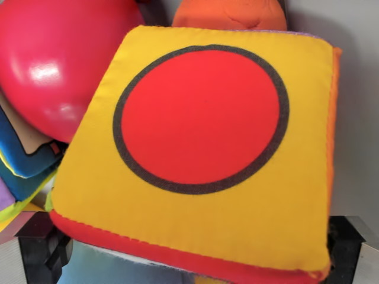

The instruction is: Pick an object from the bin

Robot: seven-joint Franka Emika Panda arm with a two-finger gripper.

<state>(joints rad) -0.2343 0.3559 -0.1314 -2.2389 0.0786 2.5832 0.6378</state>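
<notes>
A soft fabric cube [204,148] fills most of the wrist view, close to the camera and tilted. Its facing side is yellow with a red disc ringed in black, and its lower edge is red. My gripper [195,251] shows only as two black fingers, one at the lower left corner [41,251] and one at the lower right [349,245]. The cube spans the whole gap between them and its lower corners meet both fingers, so the gripper is shut on the cube. The fingertips are hidden by the cube.
A shiny red ball [56,59] lies at the wrist view's upper left, beside the cube. An orange soft object [231,15] peeks out above it. Blue and yellow fabric toys [23,160] crowd the left edge. A grey bin wall [358,89] runs down the right.
</notes>
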